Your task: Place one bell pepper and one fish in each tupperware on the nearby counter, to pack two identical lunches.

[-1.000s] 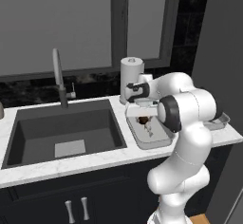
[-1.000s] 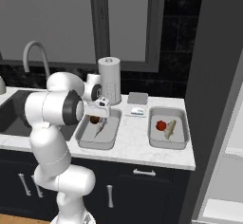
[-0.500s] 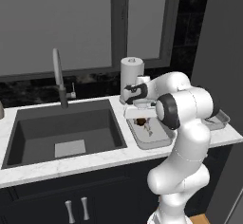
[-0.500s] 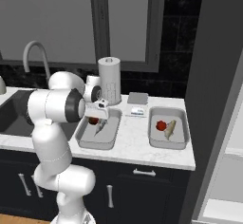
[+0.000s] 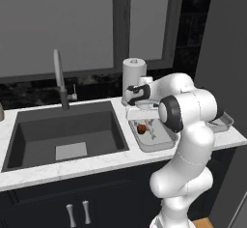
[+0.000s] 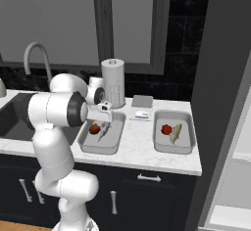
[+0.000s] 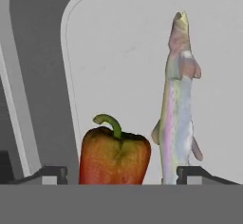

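1. The counter (image 5: 58,166) is white marbled stone over dark cabinets, with a dark sink (image 5: 67,133) set into its left part and a curved tap (image 5: 60,77) behind the sink.
2. Two grey tupperware boxes sit on the counter to the right of the sink: the near-sink box (image 6: 112,146) and the right box (image 6: 172,148), well apart with bare stone between them.
3. The near-sink box holds a red bell pepper (image 6: 94,128) and a pale fish (image 6: 103,133), lying just beside each other on its floor.
4. In the hand view the same pepper (image 7: 114,155) stands upright with its green stem curling up, and the fish (image 7: 178,99) stretches away beside it; the two look close, perhaps touching at the fish's lower fin.
5. The right box holds a second red pepper (image 6: 166,129) and a second fish (image 6: 176,133), side by side.
6. The gripper (image 6: 101,115) hangs over the near-sink box, pointing down at its contents.
7. Its fingertips (image 7: 52,173) stand wide, one on either side of the pepper and the fish's lower end, and hold nothing.
8. A white paper towel roll (image 6: 113,82) stands upright at the far edge of the counter behind the near-sink box.
9. A small flat grey pad (image 6: 142,101) and a little white item (image 6: 142,114) lie between the roll and the right box.
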You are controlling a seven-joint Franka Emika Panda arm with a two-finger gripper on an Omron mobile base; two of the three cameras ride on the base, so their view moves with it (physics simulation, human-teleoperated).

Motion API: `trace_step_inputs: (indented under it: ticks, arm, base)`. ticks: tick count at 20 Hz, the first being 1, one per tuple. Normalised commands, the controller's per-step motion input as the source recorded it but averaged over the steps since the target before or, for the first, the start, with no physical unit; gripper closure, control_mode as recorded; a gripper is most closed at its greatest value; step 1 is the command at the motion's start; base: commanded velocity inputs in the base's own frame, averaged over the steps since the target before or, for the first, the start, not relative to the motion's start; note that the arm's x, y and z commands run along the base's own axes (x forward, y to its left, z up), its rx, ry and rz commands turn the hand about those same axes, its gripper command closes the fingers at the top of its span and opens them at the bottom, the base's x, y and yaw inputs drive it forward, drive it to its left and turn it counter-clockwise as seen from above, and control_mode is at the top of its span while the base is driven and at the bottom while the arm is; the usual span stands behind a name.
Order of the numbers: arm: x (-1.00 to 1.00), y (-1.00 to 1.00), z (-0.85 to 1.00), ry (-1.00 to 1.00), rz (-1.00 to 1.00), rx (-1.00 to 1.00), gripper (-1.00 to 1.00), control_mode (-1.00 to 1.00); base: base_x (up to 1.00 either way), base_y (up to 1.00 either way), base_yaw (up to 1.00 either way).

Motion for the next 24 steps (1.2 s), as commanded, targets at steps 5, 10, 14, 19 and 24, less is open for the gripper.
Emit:
trace_step_inputs:
  ticks: [5, 10, 14, 19, 24]
  arm:
    - [-0.42, -0.05, 0.43, -0.03, 0.0, 0.0, -1.0, -1.0]
    - [-1.0, -0.08, 0.62, -0.08, 0.0, 0.0, -1.0, -1.0]
    - [-1.0, 0.0, 0.48, -0.02, 0.0, 0.0, -1.0, -1.0]
    - [-1.0, 0.0, 0.34, 0.0, 0.0, 0.0, -1.0, -1.0]
    - [-0.74, 0.09, 0.79, -0.01, 0.02, 0.0, -1.0, -1.0]
  base:
    - [0.0, 0.0, 0.0]
    - [0.0, 0.0, 0.0]
    - [0.0, 0.0, 0.0]
    - [0.0, 0.0, 0.0]
    - [0.0, 0.0, 0.0]
